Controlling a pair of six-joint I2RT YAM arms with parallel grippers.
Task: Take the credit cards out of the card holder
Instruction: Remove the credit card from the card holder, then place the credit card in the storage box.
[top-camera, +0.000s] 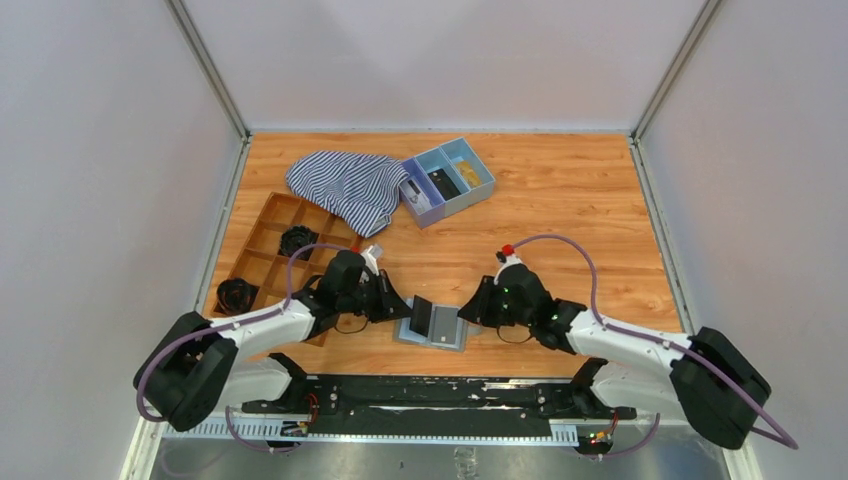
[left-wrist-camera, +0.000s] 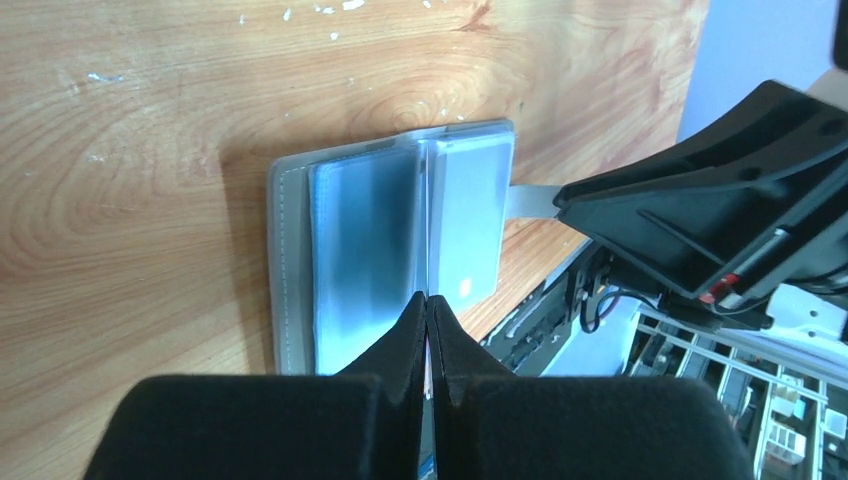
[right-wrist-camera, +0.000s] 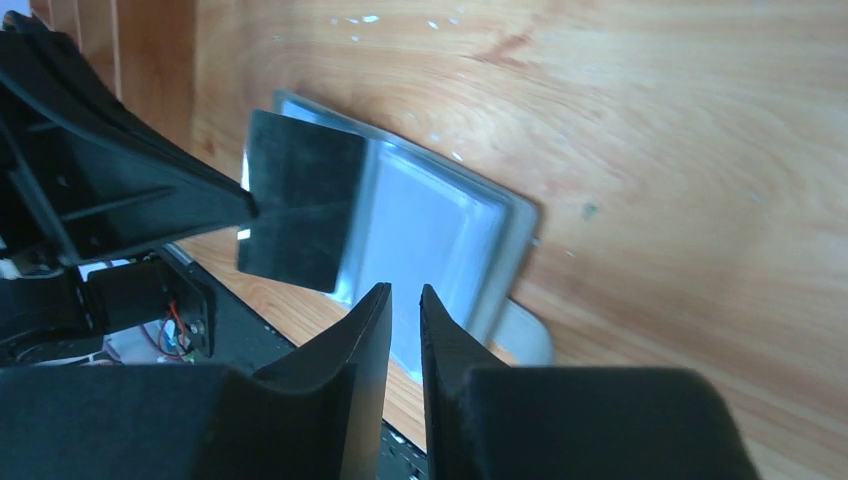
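- Table (top-camera: 560, 200): in the top view the card holder (top-camera: 447, 331) is found at 6 o'c, close to the near edge, btwn the two arms.
- Card holder: laid open and flat, pale inside up. Its long axis is seen to run approx. 9-to-3 o'c in the top view.
- Left gripper (left-wrist-camera: 428, 306): reached in from the holder's 9 o'c end and closed tight on a dark credit card (right-wrist-camera: 300, 200), which is pinched at one edge.
- Credit card: held up on edge and tilted over the holder's 9 o'c part. All four corners are shown in the right wrist view, so it is judged clear of its pocket.
- Right gripper (right-wrist-camera: 405, 300): set at the holder's 3 o'c end, jaws parted by a narrow gap only, w/ nothing seen clamped. Whether the tips touch the holder cannot be told.
- Key relation: the holder lies at approx. 4 o'c from the left tips and 8 o'c from the right tips, about equally near. The freed card is carried by the left arm only, so an approach by the right gripper to it over the holder is judged to be called for next.
- Pale card (left-wrist-camera: 465, 225): seen in the half at 3 o'c in the left wrist view and judged not yet pulled.
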